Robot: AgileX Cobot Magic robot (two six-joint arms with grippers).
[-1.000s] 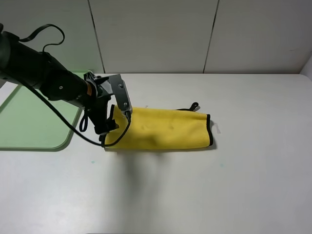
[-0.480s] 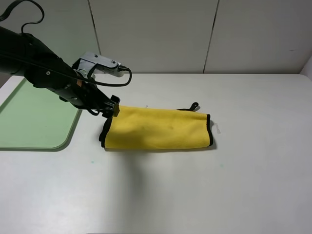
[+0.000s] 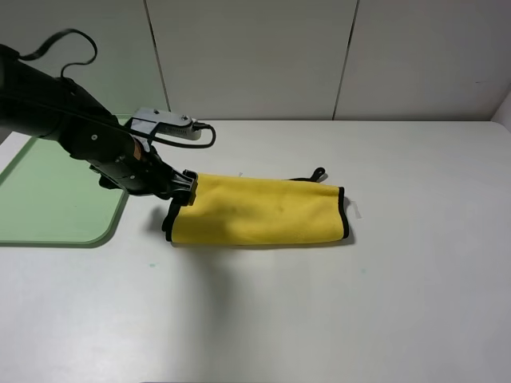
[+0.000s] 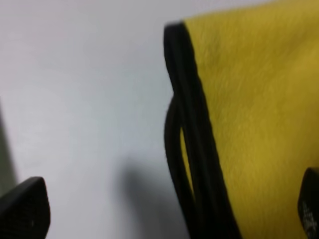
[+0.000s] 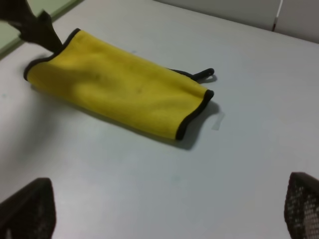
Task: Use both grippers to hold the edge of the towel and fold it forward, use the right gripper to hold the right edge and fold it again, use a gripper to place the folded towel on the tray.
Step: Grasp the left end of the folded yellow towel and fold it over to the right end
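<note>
The yellow towel [image 3: 263, 211] with black trim lies folded in a long strip on the white table. It also shows in the left wrist view [image 4: 249, 99] and the right wrist view [image 5: 119, 84]. My left gripper [image 3: 182, 185] is at the towel's left end, by its back corner. In the left wrist view the left gripper [image 4: 167, 211] is open, and the trimmed edge [image 4: 187, 124] lies between its jaws. My right gripper [image 5: 164, 209] is open and empty, well above the table, out of the exterior view. The green tray [image 3: 48, 199] lies at the left.
The towel's black hang loop [image 3: 317, 173] sticks out at its back right. The tray's corner shows in the right wrist view [image 5: 7, 42]. The left arm's cable [image 3: 204, 136] hangs over the table behind the towel. A wall [image 3: 319, 56] stands behind the table.
My left arm swung back and turned its wrist, then came down low at the towel's left end. The towel has barely moved.
</note>
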